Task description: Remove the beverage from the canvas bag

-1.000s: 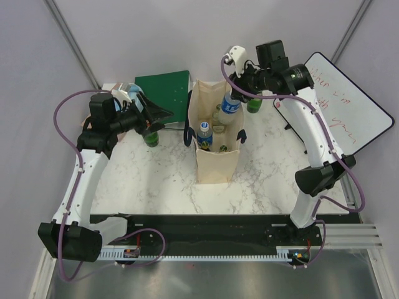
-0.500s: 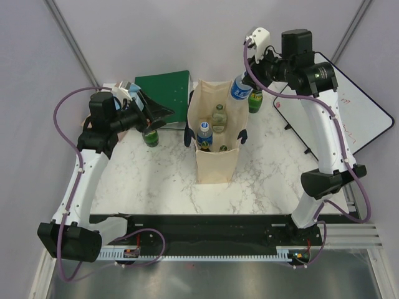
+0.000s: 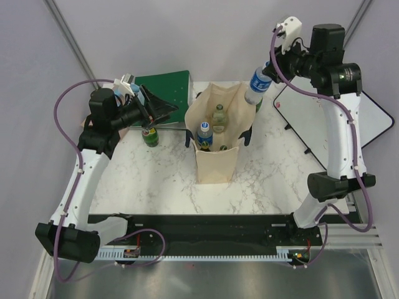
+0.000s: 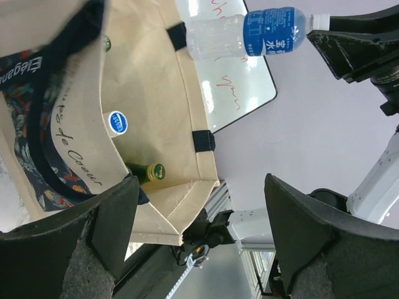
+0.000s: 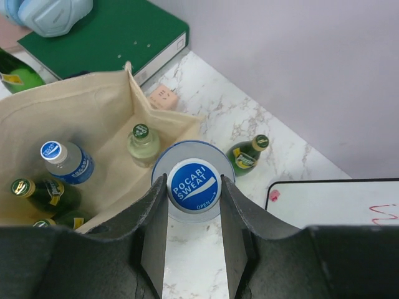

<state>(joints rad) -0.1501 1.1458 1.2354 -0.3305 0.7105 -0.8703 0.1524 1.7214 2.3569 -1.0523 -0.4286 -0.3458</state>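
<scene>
Left gripper [image 3: 163,112]: jaws spread wide, nothing in them, just beside the left rim of the canvas bag [image 3: 215,165]. Bag stands upright mid-table with several bottles inside. Beverage bottle [image 3: 257,84] hangs above the bag's right rim, with the right gripper [image 5: 192,187] clamped at its cap end. Probably full, so moderately heavy. Smooth thin plastic, likely slippery and dentable; the stiff neck is the safest hold.

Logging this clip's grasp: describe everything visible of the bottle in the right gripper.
The Pocari Sweat bottle is clear plastic with a blue label and a blue-and-white cap. The right gripper clamps it near the cap. It hangs tilted above the far right corner of the canvas bag.
</scene>
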